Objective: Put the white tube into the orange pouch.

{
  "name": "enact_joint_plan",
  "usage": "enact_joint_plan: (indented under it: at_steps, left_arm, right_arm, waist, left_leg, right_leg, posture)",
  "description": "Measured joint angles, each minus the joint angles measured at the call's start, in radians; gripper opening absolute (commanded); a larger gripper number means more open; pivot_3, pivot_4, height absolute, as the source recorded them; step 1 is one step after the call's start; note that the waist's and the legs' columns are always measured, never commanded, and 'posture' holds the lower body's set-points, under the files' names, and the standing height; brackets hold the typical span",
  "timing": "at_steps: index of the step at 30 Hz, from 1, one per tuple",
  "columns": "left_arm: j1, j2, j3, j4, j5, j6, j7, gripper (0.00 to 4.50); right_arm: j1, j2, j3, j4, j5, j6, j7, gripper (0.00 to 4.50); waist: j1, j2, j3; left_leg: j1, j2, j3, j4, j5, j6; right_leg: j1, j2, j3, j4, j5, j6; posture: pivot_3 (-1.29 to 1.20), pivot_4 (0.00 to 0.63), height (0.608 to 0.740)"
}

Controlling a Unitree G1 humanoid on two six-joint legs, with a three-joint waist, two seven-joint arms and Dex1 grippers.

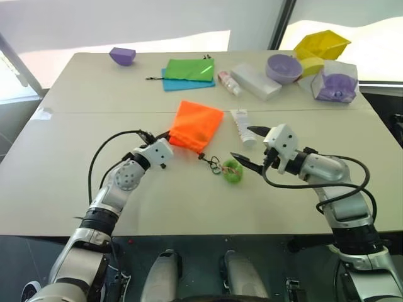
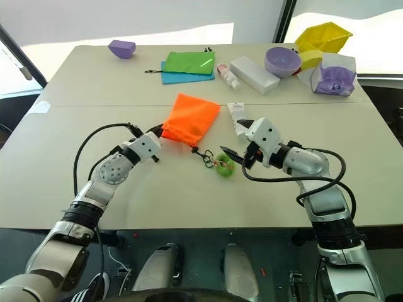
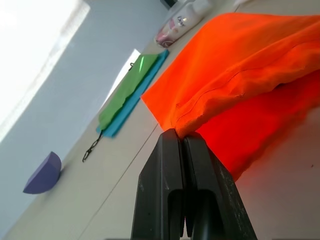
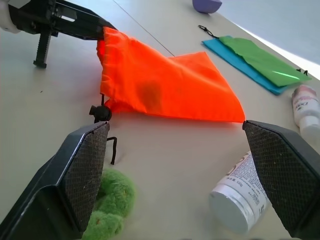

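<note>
Below and just ahead of the released right tool's fingers lies the white tube; left tool pinches the orange pouch.

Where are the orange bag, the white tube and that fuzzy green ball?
orange pouch (image 1: 198, 124), left eye view, middle of the fabric.
white tube (image 1: 241, 124), left eye view, its body.
green ball (image 1: 233, 170), left eye view, its fuzzy top.

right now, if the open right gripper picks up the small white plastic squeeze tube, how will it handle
The small white plastic squeeze tube lies flat on the table, so it probably won't tip. Its round cap suggests it may roll if nudged sideways. The right gripper could dent its likely soft body.
</note>
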Motion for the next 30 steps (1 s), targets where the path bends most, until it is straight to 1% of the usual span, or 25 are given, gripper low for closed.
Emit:
enact_joint_plan:
  at_steps: [10, 19, 23, 26, 30]
  left_arm:
    - [0.122, 0.045, 0.004, -0.217, -0.075, 0.098, -0.157, 0.02]
    - [0.224, 0.067, 0.008, -0.404, -0.095, 0.207, -0.216, 0.02]
    - [0.253, 0.062, 0.008, -0.495, -0.096, 0.259, -0.229, 0.02]
    - [0.238, 0.045, 0.006, -0.492, -0.080, 0.275, -0.213, 0.02]
    - [0.203, 0.031, -0.001, -0.454, -0.061, 0.271, -0.189, 0.02]
  right_arm:
    - [-0.011, 0.003, 0.002, 0.018, 0.000, -0.008, 0.001, 4.50]
    - [-0.011, 0.004, 0.003, 0.020, -0.005, -0.014, 0.002, 4.50]
    - [-0.012, 0.006, 0.003, 0.035, -0.013, -0.023, -0.005, 4.50]
    - [-0.047, 0.025, 0.005, 0.094, -0.055, -0.007, -0.059, 4.50]
    - [-0.114, 0.121, -0.003, 0.125, -0.069, 0.135, -0.195, 4.50]
  waist:
    - [-0.002, 0.000, 0.000]
    - [-0.003, 0.000, 0.000]
    - [-0.002, 0.000, 0.000]
    - [-0.002, 0.000, 0.000]
    - [-0.006, 0.000, 0.000]
  left_leg:
    - [0.000, 0.001, 0.000, 0.000, 0.000, 0.000]
    - [0.000, 0.002, 0.000, 0.000, 0.000, 0.000]
    - [0.000, 0.002, 0.000, 0.000, 0.000, 0.000]
    - [0.000, 0.002, 0.000, 0.000, 0.000, 0.000]
    - [0.000, 0.002, 0.000, 0.000, 0.000, 0.000]
  right_leg:
    - [0.000, 0.000, 0.000, 0.000, 0.000, 0.000]
    - [0.000, 0.000, 0.001, 0.000, 0.000, 0.000]
    - [0.000, 0.000, 0.001, 0.000, 0.000, 0.000]
    - [0.000, 0.001, 0.001, 0.000, 0.000, -0.001]
    - [-0.001, 0.002, 0.001, 0.000, 0.001, -0.001]
  posture:
    - [0.00, 0.150, 0.740]
    - [0.00, 0.150, 0.740]
    - [0.00, 0.150, 0.740]
    - [0.00, 0.150, 0.740]
    - [0.00, 0.150, 0.740]
